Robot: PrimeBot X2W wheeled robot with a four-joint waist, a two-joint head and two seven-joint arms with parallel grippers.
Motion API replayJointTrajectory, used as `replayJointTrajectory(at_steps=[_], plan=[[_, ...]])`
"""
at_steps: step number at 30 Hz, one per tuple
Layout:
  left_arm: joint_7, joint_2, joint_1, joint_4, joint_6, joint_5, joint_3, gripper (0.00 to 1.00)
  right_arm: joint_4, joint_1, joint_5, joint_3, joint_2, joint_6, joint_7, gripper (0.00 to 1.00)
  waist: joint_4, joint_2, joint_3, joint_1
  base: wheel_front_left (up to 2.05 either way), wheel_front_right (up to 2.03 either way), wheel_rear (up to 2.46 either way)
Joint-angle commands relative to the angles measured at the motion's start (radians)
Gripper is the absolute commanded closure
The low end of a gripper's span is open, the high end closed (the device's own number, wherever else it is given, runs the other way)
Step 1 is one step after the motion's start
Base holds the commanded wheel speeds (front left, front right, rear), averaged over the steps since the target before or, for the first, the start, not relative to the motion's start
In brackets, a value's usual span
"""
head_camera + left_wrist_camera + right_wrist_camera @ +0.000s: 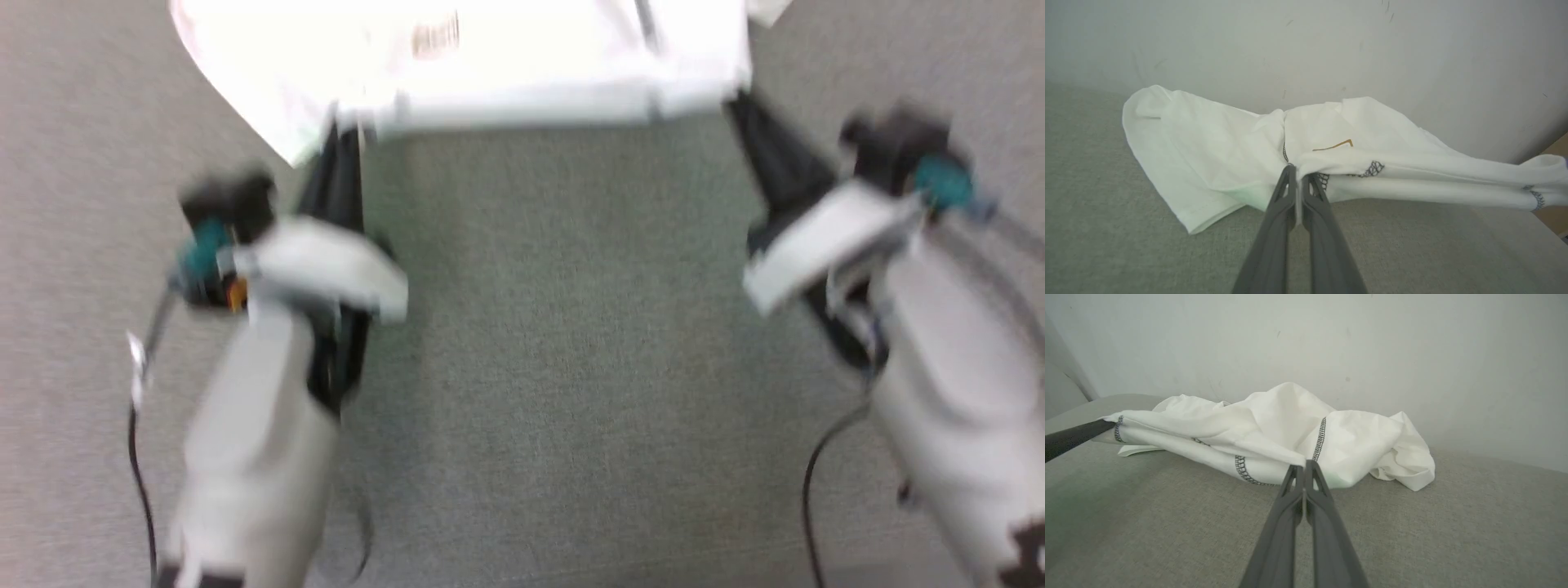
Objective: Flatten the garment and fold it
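The white garment (490,65) lies at the top of the blurred head view, its near edge stretched between my two grippers above the grey cloth surface (555,367). My left gripper (339,135) is shut on the garment's left near edge. In the left wrist view the left gripper (1299,169) pinches white fabric (1216,147) by dark zigzag stitching, with a brown logo outline just beyond. My right gripper (735,102) is shut on the right near edge. In the right wrist view the right gripper (1302,469) clamps the garment (1282,424) beside a zigzag seam.
A pale wall (1306,49) rises right behind the garment. The other arm's dark finger (1073,435) enters the right wrist view at the left. A brown cardboard-like corner (1555,204) sits at the far right of the left wrist view. Cables hang beside both forearms.
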Motion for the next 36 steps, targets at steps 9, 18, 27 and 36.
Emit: replayJointTrajectory(at_steps=[9,18,27,36], plan=[[-0.003,0.026,0.427,-0.213,0.048,0.043,0.014,1.0,-0.281,0.465,-0.039,-0.142,-0.007,-0.01,0.077,1.0,0.015,0.0,-0.319,0.0004,0.0,0.0,0.0],[0.079,0.055,0.735,-0.469,0.154,0.081,-0.015,1.0,-0.534,0.82,-0.143,-0.252,0.098,-0.01,0.19,1.0,0.024,0.0,-0.373,0.0004,0.0,0.0,0.0],[0.157,0.055,0.944,-0.57,0.242,0.083,-0.027,1.0,-0.591,1.048,-0.186,-0.33,0.17,-0.01,0.25,1.0,0.05,0.0,-0.396,0.0004,0.0,0.0,0.0],[0.185,0.026,1.004,-0.499,0.248,0.044,-0.043,1.0,-0.512,1.099,-0.235,-0.342,0.187,-0.01,0.278,1.0,0.056,0.0,-0.376,0.0004,0.0,0.0,0.0]])
